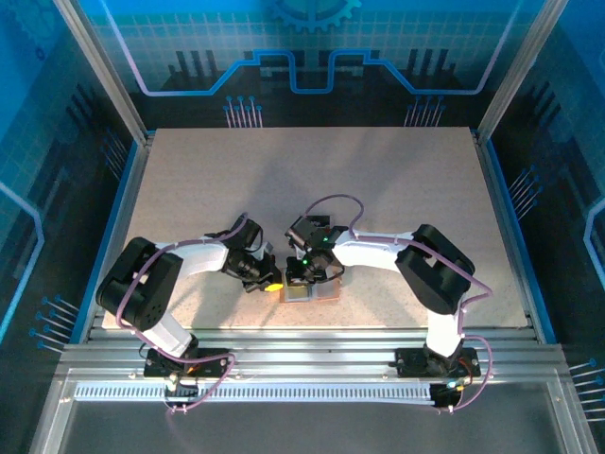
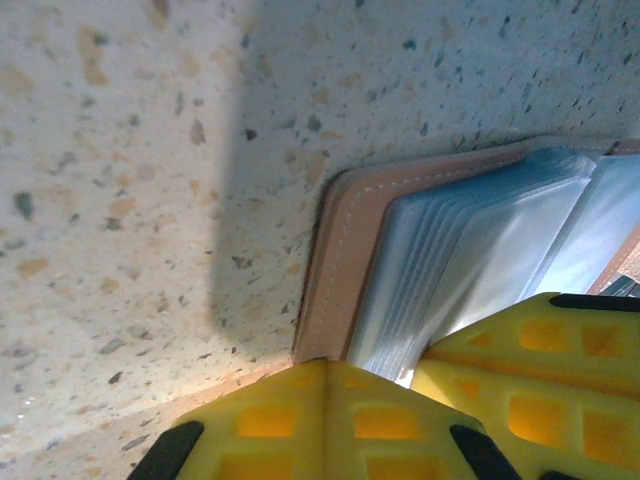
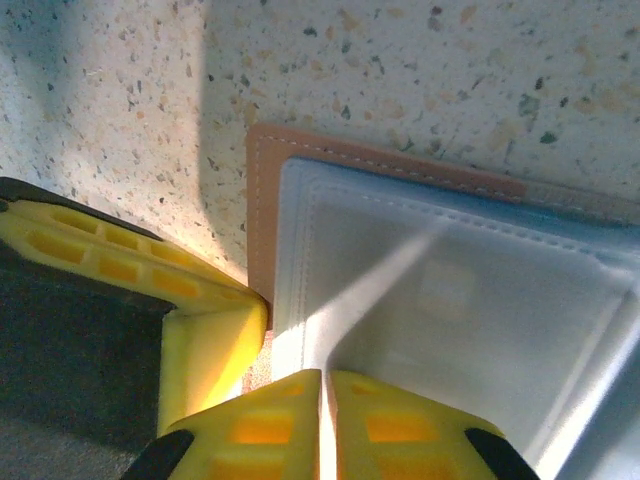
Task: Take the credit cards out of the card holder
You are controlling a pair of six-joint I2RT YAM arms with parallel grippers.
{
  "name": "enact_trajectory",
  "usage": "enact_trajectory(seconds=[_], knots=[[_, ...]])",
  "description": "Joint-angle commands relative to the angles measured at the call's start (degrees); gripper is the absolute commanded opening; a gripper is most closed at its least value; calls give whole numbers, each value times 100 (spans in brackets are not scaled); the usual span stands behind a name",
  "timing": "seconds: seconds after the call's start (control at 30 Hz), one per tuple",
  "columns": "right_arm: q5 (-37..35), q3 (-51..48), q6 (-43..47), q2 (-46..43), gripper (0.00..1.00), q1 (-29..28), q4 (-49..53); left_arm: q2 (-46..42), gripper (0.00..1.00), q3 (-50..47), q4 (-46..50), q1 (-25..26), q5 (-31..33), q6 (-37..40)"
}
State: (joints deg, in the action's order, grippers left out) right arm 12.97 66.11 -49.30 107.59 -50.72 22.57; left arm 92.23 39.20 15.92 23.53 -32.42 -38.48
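Two clenched pairs meet on the open card holder point(image 1: 310, 291) at the counter's point(image 1: 378, 189) 6 o'clock edge: left fingers point(image 2: 300, 425) pin its 9 o'clock side and right fingers point(image 3: 400, 425) pinch a pale sleeve point(image 3: 450, 290), so a pull may drag the whole holder instead of freeing the credit cards.

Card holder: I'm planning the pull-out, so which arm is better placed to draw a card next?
Probably right: the right gripper is shut on the card holder at its pale inner panel, where a card would slide out. The left gripper clamps its brown corner, better for steadying.
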Motion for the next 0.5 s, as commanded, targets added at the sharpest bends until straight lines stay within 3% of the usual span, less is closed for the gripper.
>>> enact_trajectory(seconds=[0.0,0.47], knots=[[-320,-72,1,-68,11,-70,445,76,5,-158,114,46,62,57],[-551,-289,36,-432,10,0,670,60,4,-132,130,47,69,77]])
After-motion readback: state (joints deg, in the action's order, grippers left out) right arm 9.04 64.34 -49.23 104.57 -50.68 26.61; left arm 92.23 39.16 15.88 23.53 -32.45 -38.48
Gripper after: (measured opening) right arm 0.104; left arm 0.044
